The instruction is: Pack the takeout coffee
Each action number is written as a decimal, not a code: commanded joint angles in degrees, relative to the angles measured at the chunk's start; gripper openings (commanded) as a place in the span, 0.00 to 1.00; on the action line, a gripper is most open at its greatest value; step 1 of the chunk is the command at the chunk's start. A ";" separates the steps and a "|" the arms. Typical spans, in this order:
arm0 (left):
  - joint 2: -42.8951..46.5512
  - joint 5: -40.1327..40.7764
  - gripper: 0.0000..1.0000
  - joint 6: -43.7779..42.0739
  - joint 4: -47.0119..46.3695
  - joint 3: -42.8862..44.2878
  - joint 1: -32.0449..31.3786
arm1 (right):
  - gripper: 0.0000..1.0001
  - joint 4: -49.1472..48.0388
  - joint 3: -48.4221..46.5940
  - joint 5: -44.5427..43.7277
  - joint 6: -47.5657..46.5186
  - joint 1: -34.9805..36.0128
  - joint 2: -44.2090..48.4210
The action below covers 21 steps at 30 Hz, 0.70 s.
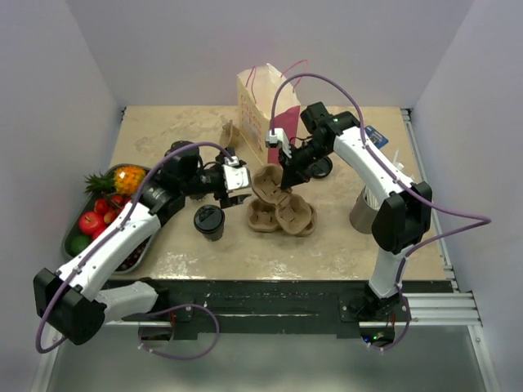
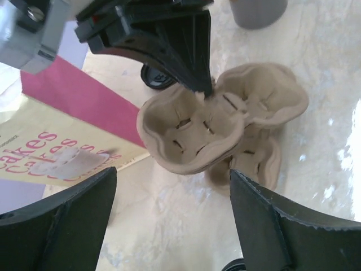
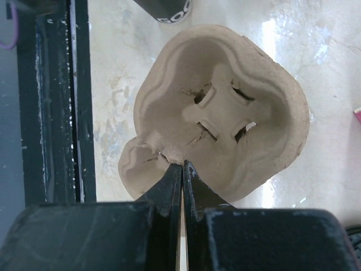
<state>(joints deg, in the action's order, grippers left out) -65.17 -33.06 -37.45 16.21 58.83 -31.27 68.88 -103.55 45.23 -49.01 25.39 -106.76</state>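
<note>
My right arm stretched over tabletop centre, right pincer (image 3: 182,165) clamped on rim of tilted pulp carrier (image 3: 220,107); left pincer (image 2: 172,186) gaping alongside. Count: two carriers, second carrier (image 1: 292,219) lying flat; one takeout coffee (image 1: 209,220).

**Robot lab test cell.**
Plain pale walls (image 1: 49,82) box in a beige marbled bench (image 1: 327,245); two white-and-black robot arms (image 1: 114,241) with purple cables (image 1: 458,216) are bolted to a black rail (image 1: 270,296), facing brown pulp cup carriers (image 1: 282,214) and a black-lidded paper cup (image 1: 209,220).
</note>
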 commanded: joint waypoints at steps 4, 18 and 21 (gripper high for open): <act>-10.15 -8.33 0.73 -16.41 17.00 9.63 2.35 | 0.00 6.59 -2.09 4.43 -7.21 0.10 -2.91; -16.39 -11.68 0.54 -25.74 20.26 12.36 -2.92 | 0.00 13.38 -7.90 7.14 -10.05 0.10 -8.47; -16.48 -9.23 0.53 -27.41 21.06 10.96 -5.82 | 0.00 13.30 -8.42 7.50 -9.96 0.10 -8.20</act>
<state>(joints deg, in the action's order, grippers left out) -81.45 -41.82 -61.12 35.94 69.04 -33.93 75.92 -109.12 49.21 -58.61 25.39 -116.01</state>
